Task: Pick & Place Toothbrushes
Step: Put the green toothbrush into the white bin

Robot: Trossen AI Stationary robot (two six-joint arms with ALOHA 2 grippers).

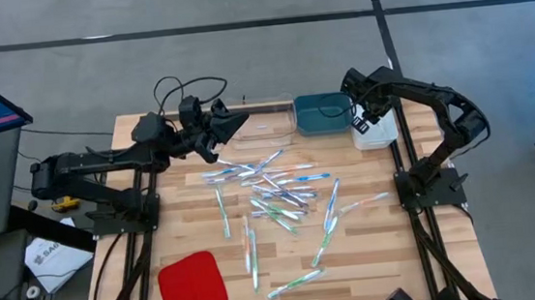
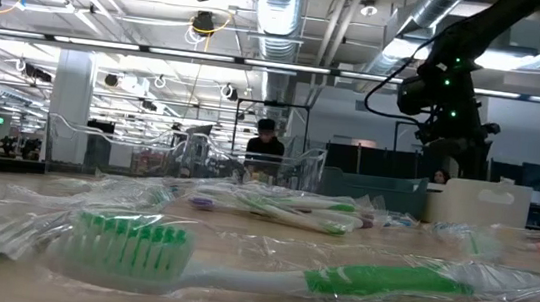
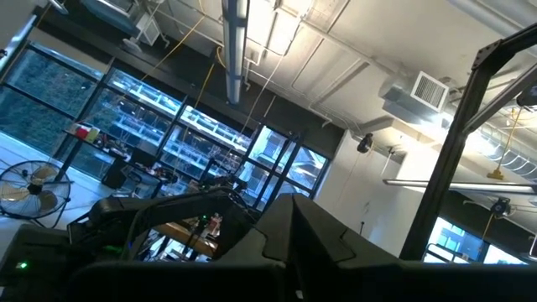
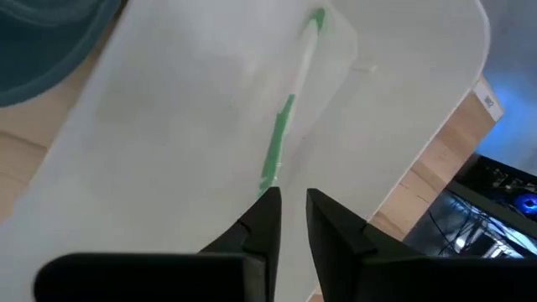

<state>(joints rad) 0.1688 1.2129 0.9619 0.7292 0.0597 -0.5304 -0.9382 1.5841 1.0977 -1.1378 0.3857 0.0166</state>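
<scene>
Though translucent, green-accented toothbrush (image 4: pixel 289 117) in white bin (image 4: pixel 168 151)

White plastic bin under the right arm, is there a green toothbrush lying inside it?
Yes, a green and white toothbrush lies on the floor of the white plastic bin, just beyond the right gripper's slightly parted fingers.

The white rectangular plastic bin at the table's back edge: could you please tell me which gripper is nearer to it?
Right. The right gripper hangs directly over the white bin, jaws slightly apart; the left gripper is across the table by the clear bin.
</scene>
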